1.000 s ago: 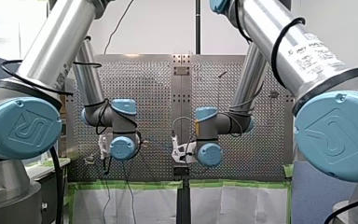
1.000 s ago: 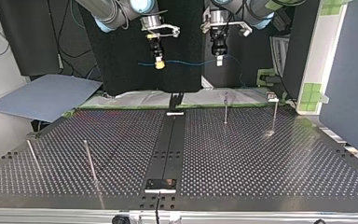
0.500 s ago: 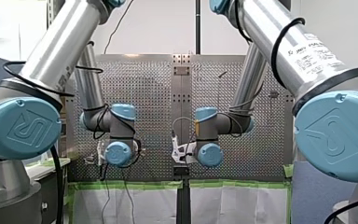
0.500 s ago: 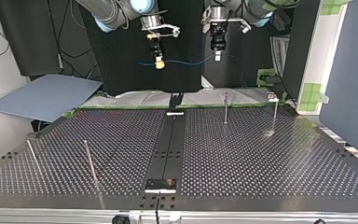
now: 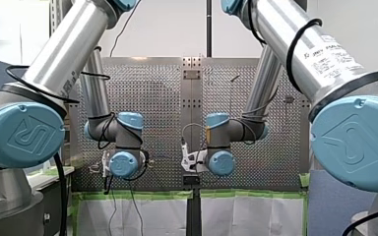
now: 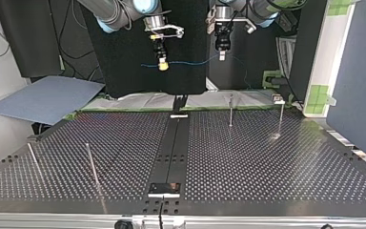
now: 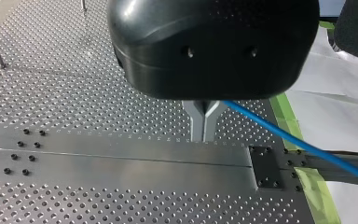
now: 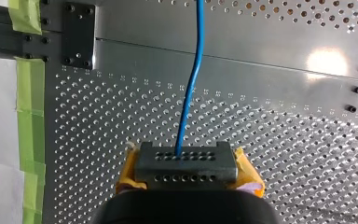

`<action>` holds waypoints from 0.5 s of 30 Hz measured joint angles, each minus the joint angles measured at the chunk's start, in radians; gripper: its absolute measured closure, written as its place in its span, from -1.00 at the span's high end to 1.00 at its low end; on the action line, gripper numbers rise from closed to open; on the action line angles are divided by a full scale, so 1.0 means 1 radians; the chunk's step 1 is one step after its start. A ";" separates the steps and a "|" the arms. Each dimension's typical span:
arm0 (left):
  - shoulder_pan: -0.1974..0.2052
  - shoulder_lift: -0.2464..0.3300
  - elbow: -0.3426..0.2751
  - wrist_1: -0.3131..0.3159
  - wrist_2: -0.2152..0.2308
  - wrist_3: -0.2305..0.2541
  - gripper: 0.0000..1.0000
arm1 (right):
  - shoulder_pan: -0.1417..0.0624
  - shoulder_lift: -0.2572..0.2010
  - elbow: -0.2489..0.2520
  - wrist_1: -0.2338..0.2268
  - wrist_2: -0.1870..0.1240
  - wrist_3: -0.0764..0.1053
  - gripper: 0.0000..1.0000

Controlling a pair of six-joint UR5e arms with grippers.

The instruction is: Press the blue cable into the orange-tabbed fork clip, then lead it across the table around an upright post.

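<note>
The blue cable (image 6: pixel 190 62) hangs taut in the air between my two grippers, above the table's far edge in the top view. My left gripper (image 6: pixel 222 57) has its metal fingers (image 7: pixel 198 122) shut on the blue cable (image 7: pixel 298 145), which leaves them sideways. My right gripper (image 6: pixel 162 65), with yellow pads (image 8: pixel 129 171), is shut on the blue cable (image 8: pixel 193 84), which runs straight ahead from it. In the top view the cable slopes up toward my left gripper. I see no orange-tabbed clip in any view.
Thin upright posts stand on the perforated table (image 6: pixel 267 162): two (image 6: pixel 230 110) (image 6: pixel 280 119) at the top view's right back, two (image 6: pixel 91 164) (image 6: pixel 33 160) at its left front. A dark rail (image 6: pixel 174 143) runs down the middle. A small fixture (image 6: pixel 277 98) sits at the far right edge.
My left gripper has moved up a little in the top view, tilting the cable's end higher; in the front view its wrist shifted left and down. The right arm has held still.
</note>
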 joint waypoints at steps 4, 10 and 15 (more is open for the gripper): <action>0.005 0.000 0.003 0.007 -0.005 -0.007 -1.00 | 0.002 0.002 -0.002 0.002 0.002 0.001 -1.00; 0.010 0.036 0.019 0.002 -0.028 -0.049 -1.00 | 0.027 0.037 -0.039 0.039 0.038 0.029 -1.00; 0.034 0.068 0.005 0.010 -0.030 -0.095 -1.00 | 0.029 0.065 -0.084 0.066 0.037 0.072 -1.00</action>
